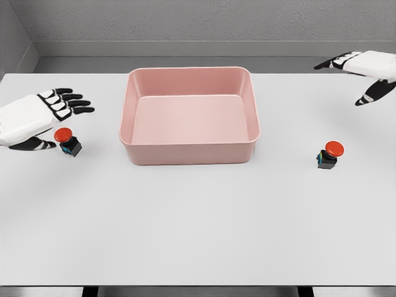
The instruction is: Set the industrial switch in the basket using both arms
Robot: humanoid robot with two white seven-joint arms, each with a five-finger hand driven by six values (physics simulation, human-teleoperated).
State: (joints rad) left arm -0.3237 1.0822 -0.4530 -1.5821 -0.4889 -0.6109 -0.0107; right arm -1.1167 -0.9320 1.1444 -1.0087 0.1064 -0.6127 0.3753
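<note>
Two industrial switches with red mushroom buttons on black bases lie on the white table. One switch (67, 141) sits at the left, just under and beside my left hand (57, 121), whose fingers are spread around it without closing. The other switch (330, 154) stands at the right, well below my right hand (362, 77), which hovers open near the far right edge. The pink basket (189, 150) sits in the middle between them, nothing inside it.
The white table (198, 229) stretches wide in front of the basket. A grey wall and floor lie beyond the table's far edge.
</note>
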